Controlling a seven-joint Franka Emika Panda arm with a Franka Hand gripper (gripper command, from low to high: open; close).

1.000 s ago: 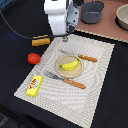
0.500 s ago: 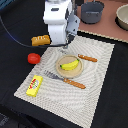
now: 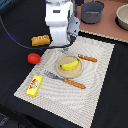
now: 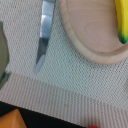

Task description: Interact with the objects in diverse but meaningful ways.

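Gripper (image 3: 64,49) hovers upper centre over placemat (image 3: 95,75), beside banana (image 3: 69,64) on plate (image 3: 60,71); finger state possibly hidden, cannot tell.

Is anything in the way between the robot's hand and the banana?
Nothing visible blocks it. The banana lies uncovered on its round wooden plate, and the hand hangs over the mat beside the plate. The knife lies at the plate's far edge, not across the banana.

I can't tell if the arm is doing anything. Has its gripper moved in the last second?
Yes. In the exterior view the gripper has shifted nearer the camera, from above the placemat's far edge toward the wooden plate.
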